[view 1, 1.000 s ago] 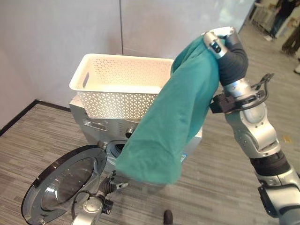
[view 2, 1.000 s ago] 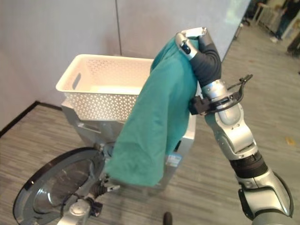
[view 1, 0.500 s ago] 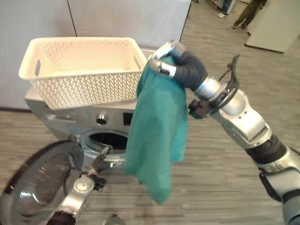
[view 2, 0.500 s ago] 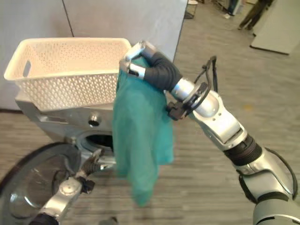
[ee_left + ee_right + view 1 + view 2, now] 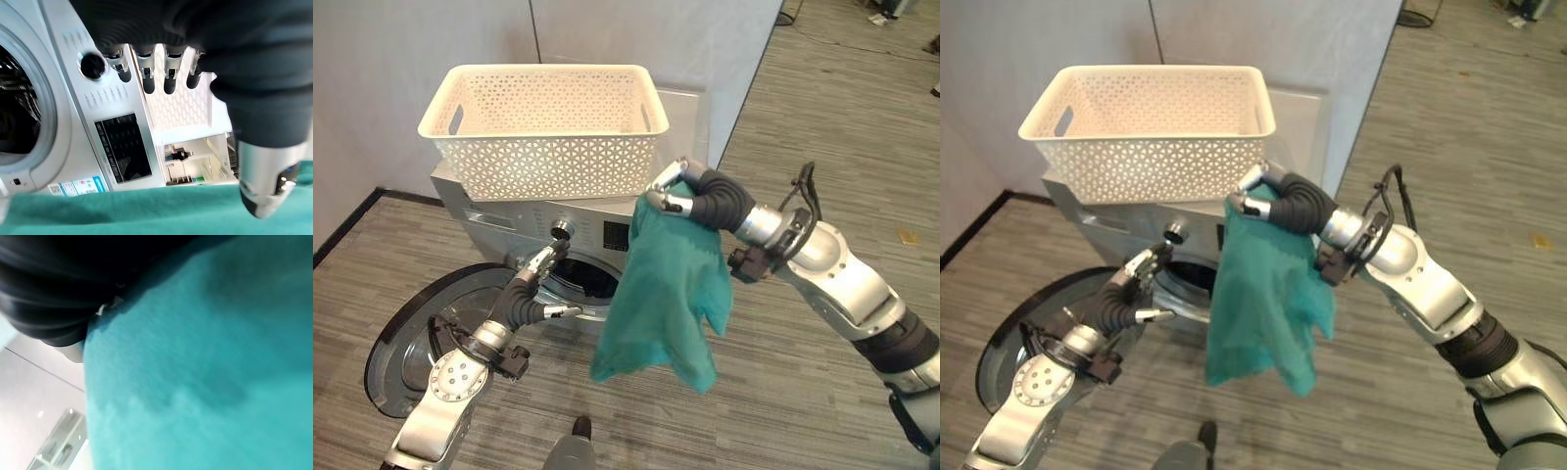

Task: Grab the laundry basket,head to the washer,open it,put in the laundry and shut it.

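Round washer door (image 5: 431, 333), swung fully open and lying low at the robot's left, with its dark rim and glass centre facing up. Left hand (image 5: 536, 284), held just in front of the drum opening (image 5: 585, 279), fingers (image 5: 146, 73) straight and slightly spread, thumb apart, grasping nothing; past the fingertips the left wrist view shows the control knob (image 5: 92, 65) and the dark display panel (image 5: 122, 152) of the silver front-loading washer (image 5: 509, 220). A small label sits below the panel; its print cannot be read. White perforated laundry basket (image 5: 543, 122), upright on top of the washer, with a cut-out handle at each end, its visible interior showing no cloth. Teal garment (image 5: 666, 294), hanging free in front of the washer's right half and just beside the drum opening, its lower edge clear of the wood-pattern floor (image 5: 783, 372). Right hand (image 5: 680, 193), at the top of the garment, fingers curled round a bunched fold of the cloth, below the basket's near right corner.
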